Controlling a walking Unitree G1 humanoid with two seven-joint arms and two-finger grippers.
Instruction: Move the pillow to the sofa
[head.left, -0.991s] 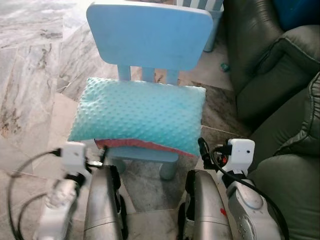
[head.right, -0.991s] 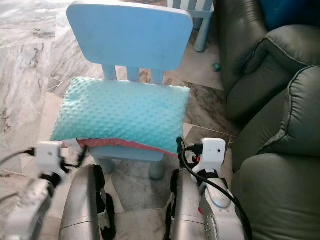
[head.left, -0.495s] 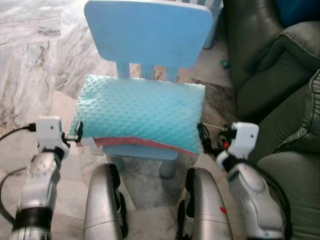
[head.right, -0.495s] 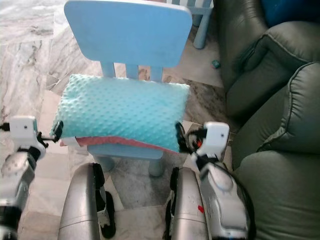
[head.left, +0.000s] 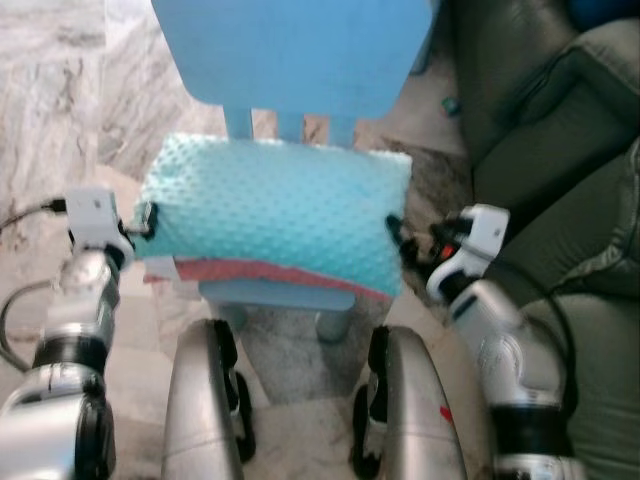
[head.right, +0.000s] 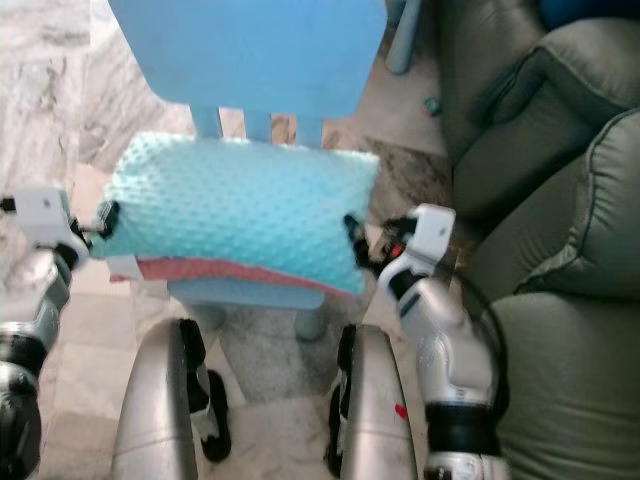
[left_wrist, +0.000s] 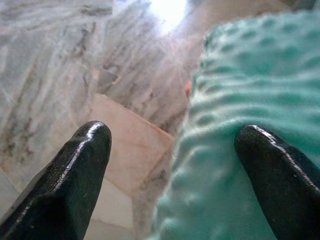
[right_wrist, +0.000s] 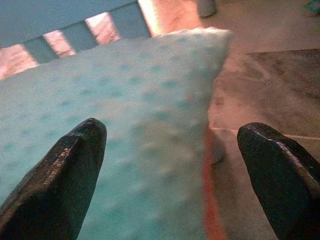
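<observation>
Now my two silver arms reach forward on either side of the turquoise dimpled-fabric pillow (head.left: 275, 215), which lies across the seat of a small light-blue plastic child's chair (head.left: 290, 55). The pillow is wider than the seat and overhangs it on both sides; a pinkish-red underside shows along its front edge. It is not on the sofa.

My left gripper (head.left: 143, 220) is at the pillow's left end. Its two black fingers (left_wrist: 75, 175) are spread wide apart: one finger lies over the bumpy turquoise fabric, the other is out beside the pillow's edge with the marbled grey and beige stone floor (left_wrist: 60, 65) behind it. I cannot tell whether either finger presses into the fabric.

My right gripper (head.left: 397, 236) is at the pillow's right end, near the front corner. Its fingers (right_wrist: 65, 170) are also parted widely, straddling that end: one lies over the turquoise top, the other is off the side above the floor. The red edge of the underside runs between them, and the chair's back slats show beyond the pillow.

The dark green leather sofa (head.left: 560, 170) stands just to my right of the chair, its padded arm and cushions close to my right forearm. My two silver legs are below, in front of the chair's seat. A small teal object (head.right: 431, 104) lies on the floor by the sofa's base.
</observation>
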